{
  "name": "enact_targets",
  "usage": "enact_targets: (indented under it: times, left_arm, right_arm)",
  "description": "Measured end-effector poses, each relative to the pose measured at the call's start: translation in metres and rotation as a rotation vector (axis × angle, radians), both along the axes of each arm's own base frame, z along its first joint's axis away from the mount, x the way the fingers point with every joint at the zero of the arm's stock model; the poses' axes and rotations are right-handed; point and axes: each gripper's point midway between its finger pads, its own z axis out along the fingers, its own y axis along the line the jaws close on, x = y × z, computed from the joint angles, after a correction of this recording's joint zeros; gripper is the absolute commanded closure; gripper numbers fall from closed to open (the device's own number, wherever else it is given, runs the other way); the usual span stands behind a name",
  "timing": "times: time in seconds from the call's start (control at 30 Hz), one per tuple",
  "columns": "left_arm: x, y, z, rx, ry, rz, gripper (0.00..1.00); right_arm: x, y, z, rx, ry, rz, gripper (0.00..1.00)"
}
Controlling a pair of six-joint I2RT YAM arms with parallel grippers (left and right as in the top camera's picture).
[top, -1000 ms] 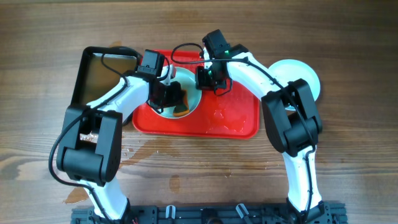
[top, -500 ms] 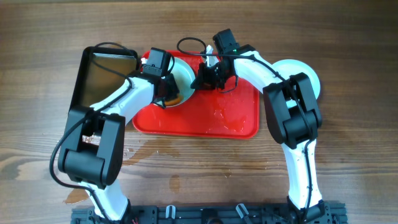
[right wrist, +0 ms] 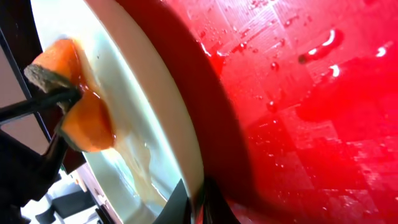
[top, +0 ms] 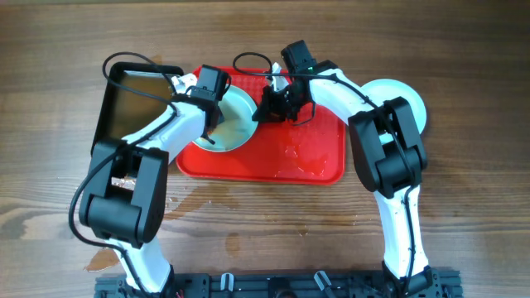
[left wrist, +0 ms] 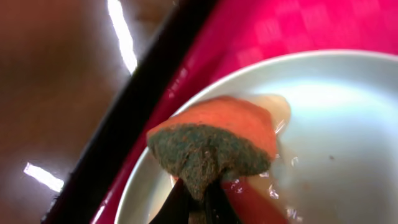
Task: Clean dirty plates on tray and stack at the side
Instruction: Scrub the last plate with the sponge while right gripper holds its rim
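The plate (top: pixel 236 120) is sitting in the left half of the tray (top: pixel 290 157), close to the tray's left rim. The right wrist view is showing a dark shadow under the plate's near edge, so that edge appears to be raised off the tray floor. Orange-brown liquid (right wrist: pixel 134 155) is running across the plate's face below the sponge (left wrist: pixel 214 140).

The right gripper (right wrist: pixel 198 200) is clamping the plate's right rim, with one finger on each side of it. The left gripper (left wrist: pixel 199 194) is pinching the sponge by its green scouring layer, with the orange side facing the plate. The sponge is resting over the plate's left portion, near the rim.

Water droplets are beading on the bare red floor of the tray to the right of the plate. The black pan (top: pixel 132 99) of brownish water is lying just beside the tray's left edge. A second plate (top: pixel 406 98) is resting on the table (top: pixel 464 215) just beyond the tray's right edge, partly hidden by the right arm.
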Motion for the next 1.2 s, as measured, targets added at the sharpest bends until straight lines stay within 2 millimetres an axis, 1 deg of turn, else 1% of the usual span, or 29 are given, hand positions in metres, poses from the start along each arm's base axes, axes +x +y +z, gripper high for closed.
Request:
enact_targets:
  times: [0.07, 0.1, 0.2, 0.27, 0.33, 0.4, 0.47, 0.53, 0.63, 0.7, 0.8, 0.87, 0.93, 1.03, 1.07, 1.13, 1.2]
  left_arm:
    - [-0.003, -0.017, -0.002, -0.087, 0.049, -0.13, 0.96]
    - [-0.005, -0.032, -0.002, -0.163, 0.074, -0.219, 0.96]
    - [-0.016, -0.069, -0.001, -0.328, 0.114, -0.405, 0.96]
    - [-0.028, -0.097, 0.001, -0.459, 0.141, -0.536, 0.96]
    - [-0.029, -0.112, 0.004, -0.517, 0.121, -0.609, 0.96]
    - [-0.021, -0.117, 0.006, -0.527, 0.079, -0.633, 0.96]
    - [-0.008, -0.12, 0.007, -0.511, 0.016, -0.638, 0.96]
    - [0.004, -0.12, 0.009, -0.483, -0.034, -0.63, 0.96]
    - [0.02, -0.112, 0.01, -0.406, -0.095, -0.573, 0.96]
    - [0.025, -0.099, 0.008, -0.338, -0.104, -0.471, 0.96]
    - [0.026, -0.068, 0.002, -0.214, -0.095, -0.279, 0.96]
    - [0.024, -0.046, 0.002, -0.134, -0.088, -0.164, 0.96]
    - [0.017, -0.029, 0.002, -0.064, -0.067, -0.091, 0.96]
    - [0.005, -0.014, 0.002, 0.0, -0.024, -0.044, 0.96]
    - [-0.001, -0.011, 0.001, 0.011, 0.002, -0.039, 0.96]
    - [-0.008, -0.012, 0.0, 0.003, 0.039, -0.046, 0.96]
    - [-0.017, -0.017, -0.001, -0.05, 0.092, -0.082, 0.96]
  right_arm:
    - [0.001, -0.002, 0.0, -0.001, 0.003, -0.005, 0.95]
    - [0.002, -0.004, 0.0, 0.0, 0.001, -0.006, 0.96]
    - [0.003, -0.006, 0.0, 0.0, -0.005, -0.005, 0.96]
    - [0.003, -0.006, 0.0, 0.001, -0.008, -0.001, 0.96]
    - [0.004, -0.006, 0.0, 0.001, -0.012, 0.0, 0.95]
    - [0.004, -0.006, 0.0, 0.001, -0.014, 0.0, 0.96]
    - [0.005, -0.006, 0.0, 0.0, -0.019, -0.001, 0.96]
    - [0.006, -0.005, -0.001, 0.001, -0.021, -0.002, 0.96]
    - [0.006, -0.005, -0.001, 0.002, -0.021, -0.004, 0.96]
    - [0.006, -0.004, 0.0, 0.005, -0.023, -0.002, 0.96]
    - [0.004, 0.001, 0.001, 0.017, -0.022, 0.009, 0.96]
    - [0.002, 0.002, 0.001, 0.018, -0.019, 0.014, 0.96]
    - [0.001, 0.003, 0.002, 0.021, -0.017, 0.015, 0.95]
    - [0.0, 0.003, 0.002, 0.022, -0.013, 0.018, 0.96]
    - [0.0, 0.003, 0.002, 0.022, -0.012, 0.019, 0.96]
    - [-0.002, 0.003, 0.002, 0.024, -0.011, 0.025, 0.96]
    - [-0.002, 0.004, 0.002, 0.024, -0.015, 0.031, 0.96]
